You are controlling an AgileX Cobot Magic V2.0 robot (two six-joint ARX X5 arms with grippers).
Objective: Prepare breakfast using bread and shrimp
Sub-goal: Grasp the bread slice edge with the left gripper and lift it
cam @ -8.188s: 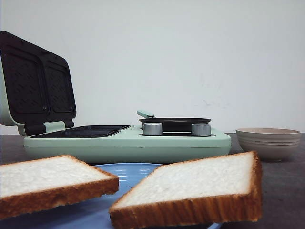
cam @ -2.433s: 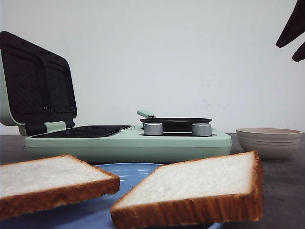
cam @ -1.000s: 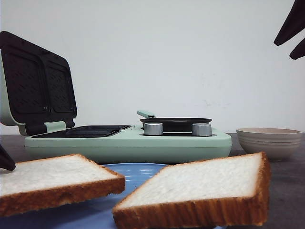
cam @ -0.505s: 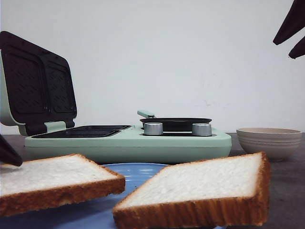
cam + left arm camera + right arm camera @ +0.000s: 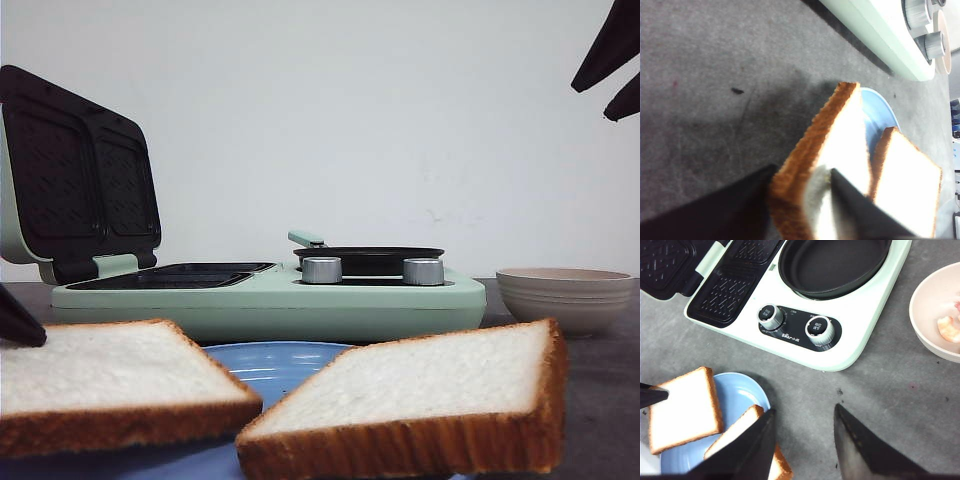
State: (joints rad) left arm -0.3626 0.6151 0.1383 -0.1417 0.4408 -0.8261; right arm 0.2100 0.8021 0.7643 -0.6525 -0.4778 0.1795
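Note:
Two slices of bread lie on a blue plate point(image 5: 270, 360): a left slice point(image 5: 110, 370) and a right slice point(image 5: 420, 385). My left gripper point(image 5: 802, 172) is shut on the left slice point(image 5: 840, 130), with its brown crust edge pinched between the two dark fingers. Only one left finger point(image 5: 18, 325) shows in the front view. High at the right, my right gripper point(image 5: 590, 105) is open and empty. From its wrist it hangs point(image 5: 805, 412) over bare table beside the plate point(image 5: 742, 390). A pink shrimp point(image 5: 948, 329) lies in the beige bowl point(image 5: 927, 335).
The mint-green breakfast maker point(image 5: 270, 300) stands behind the plate, its lid point(image 5: 80, 170) raised at the left over black grill plates. A black pan point(image 5: 368, 258) sits on its right half above two silver knobs point(image 5: 321, 270). The beige bowl point(image 5: 565, 295) stands to the right.
A left finger has come in at the left edge. The left slice has shifted, and its near edge now sits lower and flatter. The right gripper has barely moved.

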